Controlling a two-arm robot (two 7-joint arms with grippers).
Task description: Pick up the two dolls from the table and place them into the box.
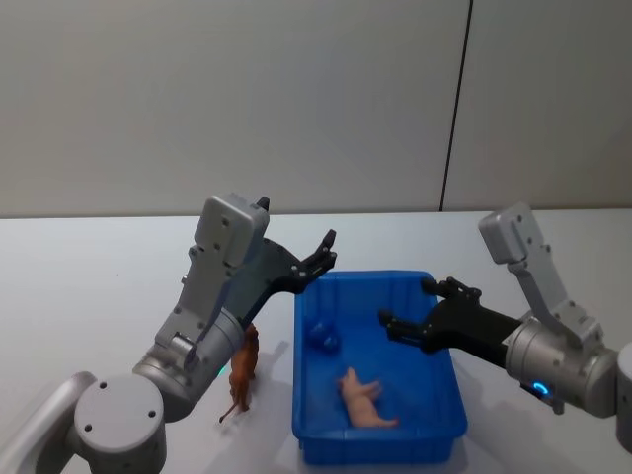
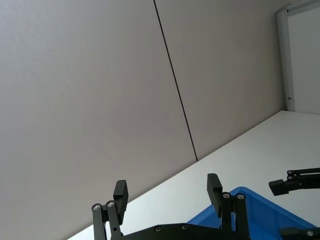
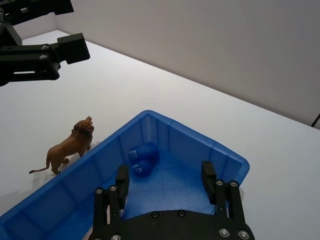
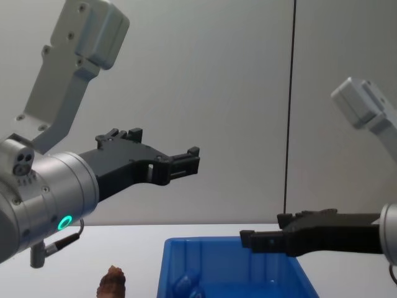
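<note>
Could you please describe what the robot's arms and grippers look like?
Both arms are silver-grey cylinders with pale boxy housings. The left arm carries a glowing green ring, the right arm a blue light. The left gripper and right gripper are black, each with two slim fingers studded with silver screws.

Left hand [image 1: 326, 252], right hand [image 1: 405, 301]: both raised, fingers apart

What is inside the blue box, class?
A pale pink toy pig lies on the box floor, and a small blue object sits near its far left corner. The right gripper hovers over the far right part, covering the floor there.
</note>
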